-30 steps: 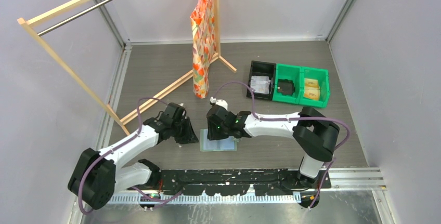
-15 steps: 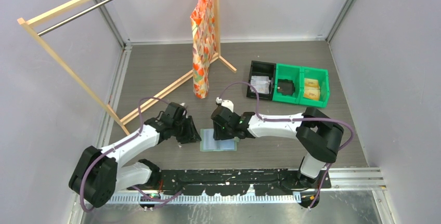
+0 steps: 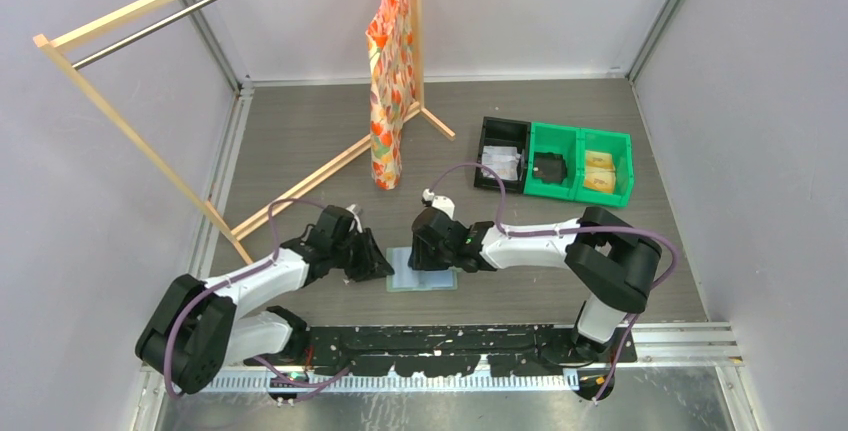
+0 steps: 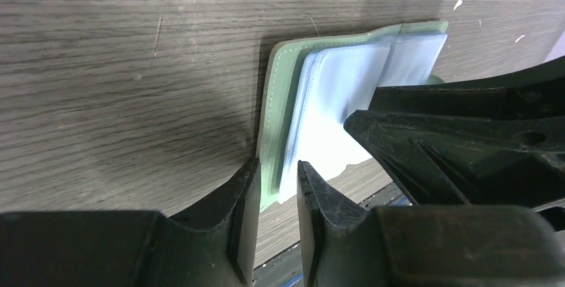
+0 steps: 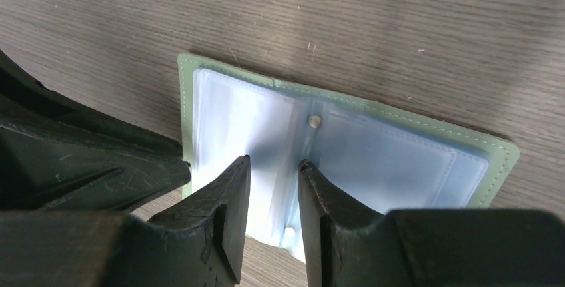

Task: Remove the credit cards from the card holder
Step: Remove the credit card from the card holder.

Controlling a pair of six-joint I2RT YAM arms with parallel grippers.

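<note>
We see a big grey-brown wooden table (image 3: 300,141). Far out past both grippers stands a tall pale wooden clothes rack (image 3: 130,134) with an orange flowery cloth (image 3: 388,71) hanging on it. Well off past the right gripper sit a black plastic bin (image 3: 502,151) and green plastic bins (image 3: 580,161).

The small sage-green fabric card holder with pale blue-grey see-through pockets (image 3: 420,279) lies open and flat on the table. Its long side runs from one gripper across to the other.

The left gripper (image 4: 276,174) is at the holder's left end, so the holder spreads away to its right. Its fingers are close together, with only a thin gap. The green edge runs into that gap, but we cannot tell if they squeeze it.

The right gripper (image 5: 274,167) hangs over the middle, with the holder right under it. The fold and a tiny round metal snap (image 5: 314,121) are just ahead of its fingertips. These fingers are partly open, with a blurry bit of pocket between them. We cannot tell if they pinch it.

We cannot make out any card plainly. We think the right gripper, nearer the pockets, should pull, while the left one keeps the end down.
</note>
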